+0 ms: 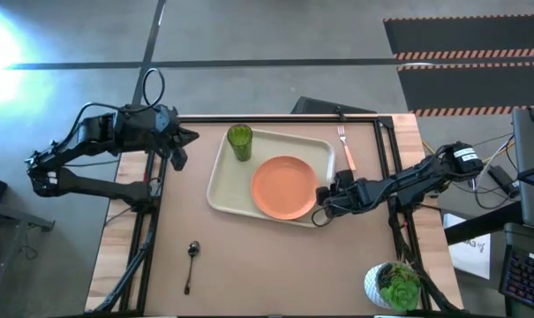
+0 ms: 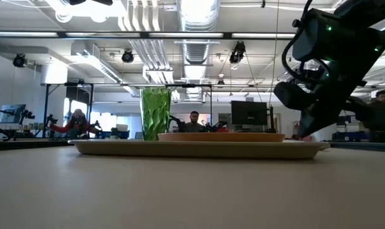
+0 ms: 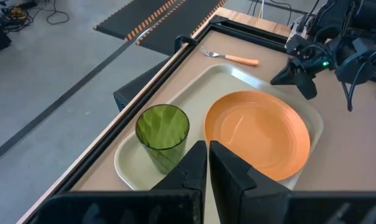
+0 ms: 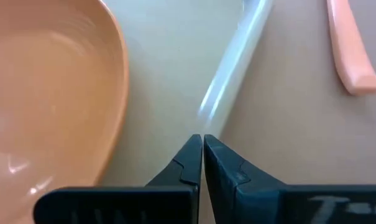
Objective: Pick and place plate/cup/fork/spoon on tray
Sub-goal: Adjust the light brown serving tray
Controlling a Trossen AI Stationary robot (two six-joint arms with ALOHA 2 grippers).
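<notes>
The cream tray (image 1: pixel 222 181) lies at the table's middle. On it rest the orange plate (image 1: pixel 285 187) and, in its far left corner, the upright green cup (image 1: pixel 240 141). The fork (image 1: pixel 344 148) lies on the table beyond the tray's right rim, its orange handle (image 4: pixel 349 50) showing in the right wrist view. The dark spoon (image 1: pixel 191 263) lies on the table near the front left. My right gripper (image 4: pixel 202 140) is shut and slants down at the tray's right rim, beside the plate (image 4: pixel 45 93). My left gripper (image 3: pixel 208 146) is shut, raised left of the tray. My right gripper's shut fingertips (image 4: pixel 191 155) stand just over the tray's right rim (image 4: pixel 237 56), slanting down from the table's right side. Whether they touch the rim I cannot tell.
A white pot with a green plant (image 1: pixel 394 284) stands at the near right corner. Black frame rails (image 1: pixel 386 159) run along the table's sides and far edge. Cables and gear lie off the right edge. People sit in the room behind.
</notes>
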